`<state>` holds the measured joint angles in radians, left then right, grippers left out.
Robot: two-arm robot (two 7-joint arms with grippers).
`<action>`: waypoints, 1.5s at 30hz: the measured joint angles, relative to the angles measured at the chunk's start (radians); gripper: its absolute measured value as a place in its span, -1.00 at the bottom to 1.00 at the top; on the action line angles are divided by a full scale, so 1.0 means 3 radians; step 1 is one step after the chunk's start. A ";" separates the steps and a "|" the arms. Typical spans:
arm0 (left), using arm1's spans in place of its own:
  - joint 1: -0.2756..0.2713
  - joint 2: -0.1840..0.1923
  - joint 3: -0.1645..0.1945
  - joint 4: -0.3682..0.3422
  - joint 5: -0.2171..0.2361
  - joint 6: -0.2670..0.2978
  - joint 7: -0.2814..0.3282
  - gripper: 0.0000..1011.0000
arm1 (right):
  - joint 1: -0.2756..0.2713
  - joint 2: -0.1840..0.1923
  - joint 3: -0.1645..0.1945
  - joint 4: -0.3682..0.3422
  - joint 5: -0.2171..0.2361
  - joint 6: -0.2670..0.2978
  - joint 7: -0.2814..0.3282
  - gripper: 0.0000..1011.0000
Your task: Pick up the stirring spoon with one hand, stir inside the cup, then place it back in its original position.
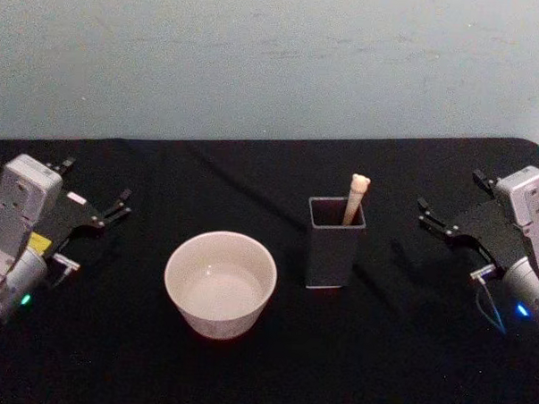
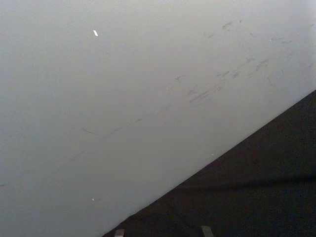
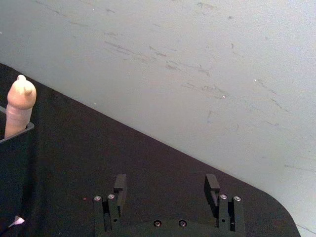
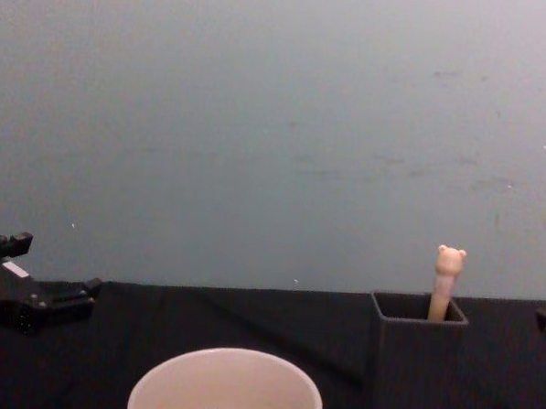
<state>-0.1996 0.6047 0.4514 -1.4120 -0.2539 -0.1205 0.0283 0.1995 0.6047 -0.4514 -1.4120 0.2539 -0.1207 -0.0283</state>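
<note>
In the head view we see the stirring spoon [image 1: 357, 195] standing in a dark grey square holder [image 1: 333, 254] right of centre. Its cream handle leans against the holder's back right corner, and the bear head pokes out above the rim. The cup [image 1: 219, 285] sits left of the holder in the lower middle of the frame, apart from it, on the black-covered desk [image 1: 405, 369]. We can make out a pale, glossy inside in the cup, but we cannot tell what it holds.

The left gripper [image 1: 96, 184] rests at the left edge of the frame with its fingers spread apart, holding nothing, well away from the cup. The right gripper [image 1: 451, 192] sits at the right edge, also spread wide and holding nothing, well apart from the holder.

From the chest view, the spoon [image 4: 447, 280] rises out of the holder [image 4: 416, 359] at the lower right, the cup [image 4: 225, 385] fills the bottom centre, and the left gripper [image 4: 54, 266] lies at the lower left.

The right wrist view shows the right gripper [image 3: 166, 183] with its two fingers parted over the dark desk, the spoon handle [image 3: 19, 103] farther off. Behind the desk stands a pale, scuffed wall [image 3: 207, 74].
</note>
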 joint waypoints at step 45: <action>0.0000 0.0000 0.0000 0.0000 0.0000 0.0000 0.0000 0.98 | 0.0000 -0.0009 0.0023 0.0010 -0.0008 -0.0018 0.0030 0.98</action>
<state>-0.1995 0.6047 0.4514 -1.4120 -0.2539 -0.1205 0.0283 0.1994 0.6018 -0.4445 -1.4088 0.2515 -0.1260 -0.0194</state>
